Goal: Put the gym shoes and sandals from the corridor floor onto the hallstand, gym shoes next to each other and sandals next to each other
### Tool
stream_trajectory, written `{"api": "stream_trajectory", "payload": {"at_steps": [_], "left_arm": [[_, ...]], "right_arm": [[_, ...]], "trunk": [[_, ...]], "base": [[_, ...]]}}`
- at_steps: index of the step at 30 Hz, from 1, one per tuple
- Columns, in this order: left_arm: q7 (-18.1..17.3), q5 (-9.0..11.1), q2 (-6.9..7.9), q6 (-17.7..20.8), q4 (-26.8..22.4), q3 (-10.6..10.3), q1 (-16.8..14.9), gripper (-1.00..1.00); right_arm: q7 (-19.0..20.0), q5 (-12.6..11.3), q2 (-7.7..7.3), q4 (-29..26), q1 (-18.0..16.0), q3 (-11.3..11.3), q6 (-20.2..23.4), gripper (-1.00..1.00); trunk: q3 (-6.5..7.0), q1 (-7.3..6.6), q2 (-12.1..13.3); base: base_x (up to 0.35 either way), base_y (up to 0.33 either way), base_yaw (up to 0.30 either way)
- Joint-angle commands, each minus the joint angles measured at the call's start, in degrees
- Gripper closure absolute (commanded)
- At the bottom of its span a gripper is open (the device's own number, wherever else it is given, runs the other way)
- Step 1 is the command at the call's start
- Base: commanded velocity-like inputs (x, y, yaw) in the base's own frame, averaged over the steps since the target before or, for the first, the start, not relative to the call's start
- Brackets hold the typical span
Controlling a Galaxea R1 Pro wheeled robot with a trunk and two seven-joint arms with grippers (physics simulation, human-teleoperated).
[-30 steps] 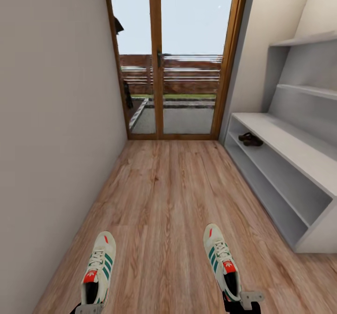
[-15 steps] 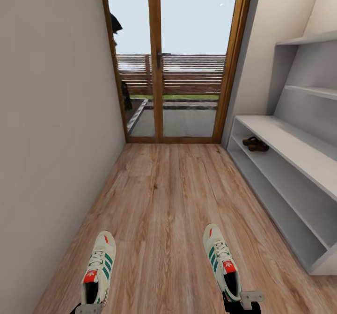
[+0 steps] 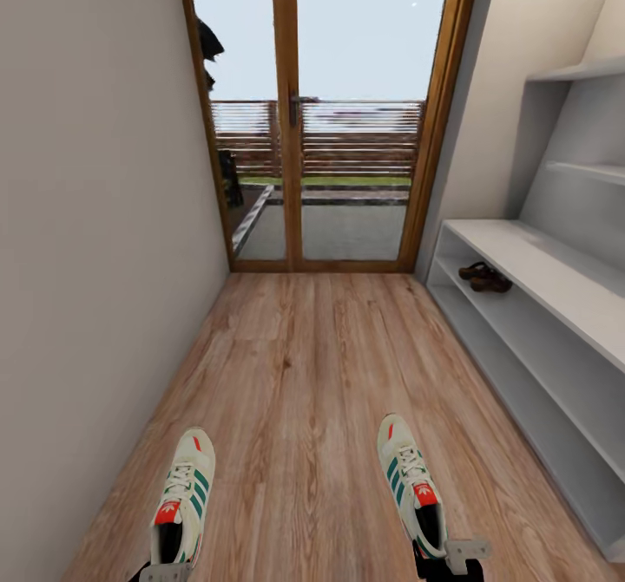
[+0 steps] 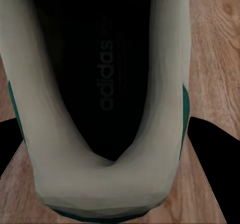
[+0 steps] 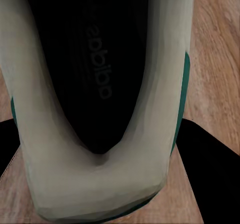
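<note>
Corridor floor point(image 3: 304, 374); gym shoes point(image 3: 182, 495) held (sandals point(image 3: 486, 277) shelved)

Left gym shoe point(image 3: 181, 500): cream-white, green stripes, red-orange tongue; lower left of frame, toe pointing up-frame, above corridor floor point(image 3: 304, 365). Right gym shoe point(image 3: 414, 487): same pattern, lower right, toe up-frame. Two sandals point(image 3: 486, 277): brown, side by side, on hallstand point(image 3: 555, 304) lower shelf, far end, right of frame. Wrist views: dark shoe openings point(image 4: 100, 73), point(image 5: 95, 68), heel collars nearest.
</note>
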Motion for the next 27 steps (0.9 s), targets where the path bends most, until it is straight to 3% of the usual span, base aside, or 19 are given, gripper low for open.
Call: {"api": "stream_trajectory", "payload": {"at_steps": [1,27], "left_arm": [[-0.31,-0.52,-0.03,-0.2,0.03,0.51,-0.05,1.0],[-0.31,-0.52,-0.03,-0.16,0.03,0.51,-0.05,1.0]], "right_arm": [[-0.15,0.35,0.0,0.04,-0.04,-0.17,-0.16,1.0],[-0.15,0.26,-0.08,0.04,-0.04,-0.19,-0.16,1.0]], "trunk": [[-0.05,0.02,-0.02],[-0.05,0.02,-0.02]], "base": [[0.339,0.0,0.0],[0.339,0.0,0.0]]}}
